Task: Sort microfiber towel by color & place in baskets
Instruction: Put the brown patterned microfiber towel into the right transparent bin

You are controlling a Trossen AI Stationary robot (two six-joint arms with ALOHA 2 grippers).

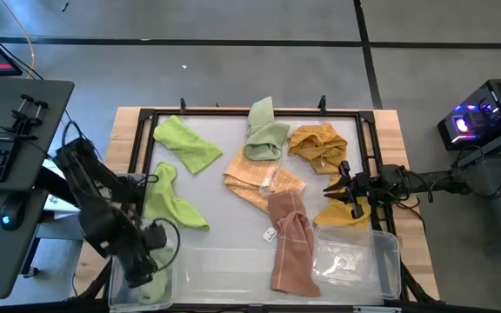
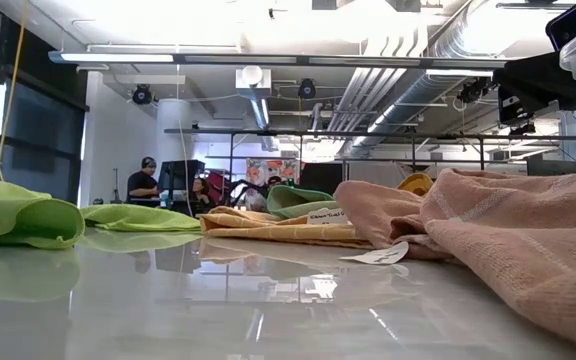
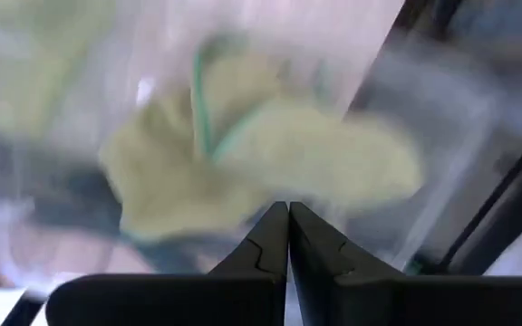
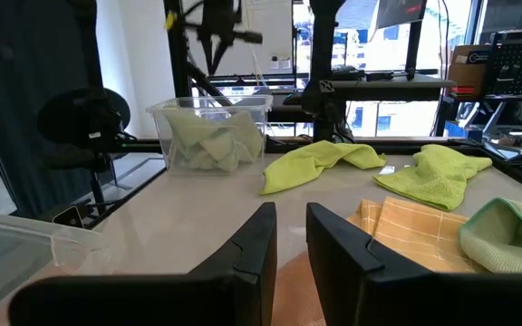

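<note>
I had green towels [image 4: 208, 143] in the left basket [image 4: 211, 109], my left end effector [image 3: 287, 237] pinched empty above it. My right end effector [image 4: 290, 237] hovered narrowly parted, empty; green [image 1: 185, 143], yellow [image 1: 318, 146] and pink towels [image 1: 290, 243] awaited sorting on the worktop [image 1: 224, 261].

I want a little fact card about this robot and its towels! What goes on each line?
Left pincer: shut, empty, over the see-through plastic tub holding pale green cloth
Right pincer: slightly open, empty, above the mustard yellow towel
Other tub: see-through plastic tub at the front right, no towel in it
Lime green microfiber towels: one at the back left, one at the front left
Middle pile: orange striped towel, sage green towel, pinkish-brown towel
</note>
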